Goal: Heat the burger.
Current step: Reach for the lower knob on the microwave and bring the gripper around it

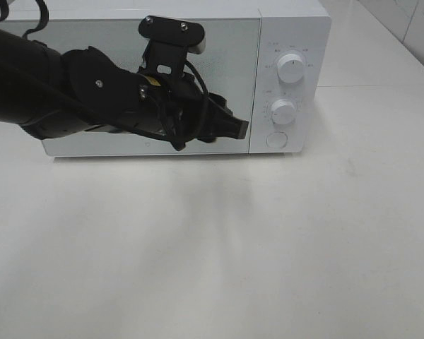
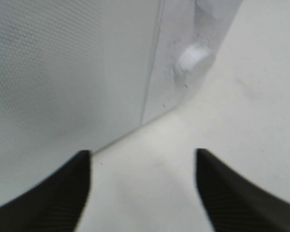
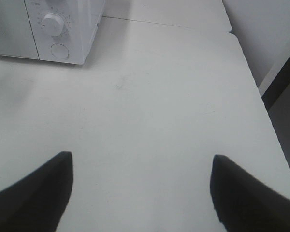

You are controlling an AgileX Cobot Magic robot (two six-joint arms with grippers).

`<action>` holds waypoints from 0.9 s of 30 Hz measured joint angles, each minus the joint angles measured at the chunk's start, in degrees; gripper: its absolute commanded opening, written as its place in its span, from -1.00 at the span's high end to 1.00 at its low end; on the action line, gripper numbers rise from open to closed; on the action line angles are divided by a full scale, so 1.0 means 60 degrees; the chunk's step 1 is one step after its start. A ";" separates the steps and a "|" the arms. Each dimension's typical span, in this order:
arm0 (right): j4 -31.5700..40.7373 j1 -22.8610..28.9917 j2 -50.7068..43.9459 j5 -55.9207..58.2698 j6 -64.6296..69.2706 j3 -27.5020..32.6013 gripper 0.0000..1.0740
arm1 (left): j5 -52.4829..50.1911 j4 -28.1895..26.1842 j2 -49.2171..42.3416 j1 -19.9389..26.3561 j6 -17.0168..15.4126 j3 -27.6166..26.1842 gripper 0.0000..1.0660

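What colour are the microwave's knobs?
White, like the microwave body; the knobs show best in the exterior high view.

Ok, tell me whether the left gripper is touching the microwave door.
Cannot tell. The exterior high view only shows the left gripper overlapping the microwave door; the blurred left wrist view shows neither gap nor contact plainly.

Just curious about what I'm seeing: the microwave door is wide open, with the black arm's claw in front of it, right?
No: the high view shows the microwave door shut, not open; the left claw is in front of it.
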 measured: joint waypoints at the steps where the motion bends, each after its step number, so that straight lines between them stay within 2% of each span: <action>1: 0.0000 0.0000 0.0000 0.0000 0.0000 0.0000 -0.42 | 0.0000 0.0000 0.0000 0.0000 0.0000 0.0000 -0.91; 3: 0.0000 0.0000 0.0000 0.0000 0.0000 0.0000 -0.42 | 0.0334 0.0000 -0.0038 0.0010 0.0000 0.0000 -0.89; 6: 0.0000 0.0000 0.0000 0.0000 0.0000 0.0000 -0.42 | 0.2569 0.0086 -0.0095 0.0267 -0.0048 0.0000 -0.88; 7: 0.0000 0.0000 0.0000 0.0000 0.0000 0.0000 -0.42 | 0.2569 0.0086 -0.0095 0.0267 -0.0048 0.0000 -0.88; 9: 0.0000 0.0000 0.0000 0.0000 0.0000 0.0000 -0.42 | 0.3829 0.0201 -0.0095 0.0611 -0.0420 0.0000 -0.88; 10: 0.0000 0.0000 0.0000 0.0000 0.0000 0.0000 -0.42 | 0.3829 0.0201 -0.0095 0.0611 -0.0420 0.0000 -0.88; 11: 0.0000 0.0000 0.0000 0.0000 0.0000 0.0000 -0.42 | 0.4240 0.0334 -0.0095 0.0754 -0.0630 0.0000 -0.87; 12: 0.0000 0.0000 0.0000 0.0000 0.0000 0.0000 -0.42 | 0.4966 0.0649 -0.0095 0.1050 -0.1146 0.0000 -0.87; 13: 0.0000 0.0000 0.0000 0.0000 0.0000 0.0000 -0.42 | 0.4966 0.0649 -0.0095 0.1050 -0.1146 0.0000 -0.87; 14: 0.0000 0.0000 0.0000 0.0000 0.0000 0.0000 -0.42 | 0.5367 0.0898 -0.0105 0.1194 -0.1490 0.0000 -0.87; 15: 0.0000 0.0000 0.0000 0.0000 0.0000 0.0000 -0.42 | 0.6178 0.1499 -0.0181 0.1423 -0.2282 0.0000 -0.86; 16: 0.0000 0.0000 0.0000 0.0000 0.0000 0.0000 -0.42 | 0.6178 0.1499 -0.0181 0.1423 -0.2282 0.0000 -0.86; 17: 0.0000 0.0000 0.0000 0.0000 0.0000 0.0000 -0.42 | 0.6494 0.1776 -0.0239 0.1528 -0.2626 0.0000 -0.86; 18: 0.0000 0.0000 0.0000 0.0000 0.0000 0.0000 -0.42 | 0.7238 0.2521 -0.0439 0.1738 -0.3428 0.0000 -0.85; 19: 0.0000 0.0000 0.0000 0.0000 0.0000 0.0000 -0.42 | 0.7238 0.2521 -0.0439 0.1738 -0.3428 0.0000 -0.85; 20: 0.0000 0.0000 0.0000 0.0000 0.0000 0.0000 -0.42 | 0.7525 0.2827 -0.0535 0.1805 -0.3715 0.0000 -0.85; 21: 0.0000 0.0000 0.0000 0.0000 0.0000 0.0000 -0.42 | 0.8165 0.3552 -0.0840 0.1958 -0.4307 0.0000 -0.85; 22: 0.0000 0.0000 0.0000 0.0000 0.0000 0.0000 -0.42 | 0.8165 0.3552 -0.0840 0.1958 -0.4307 0.0000 -0.85; 24: 0.0000 0.0000 0.0000 0.0000 0.0000 0.0000 -0.42 | 0.8929 0.4316 -0.1337 0.2101 -0.4822 0.0000 -0.84; 25: 0.0000 0.0000 0.0000 0.0000 0.0000 0.0000 -0.42 | 0.8929 0.4316 -0.1337 0.2101 -0.4822 0.0000 -0.84; 27: 0.0000 0.0000 0.0000 0.0000 0.0000 0.0000 -0.42 | 0.9645 0.4937 -0.1881 0.2120 -0.5013 0.0000 -0.84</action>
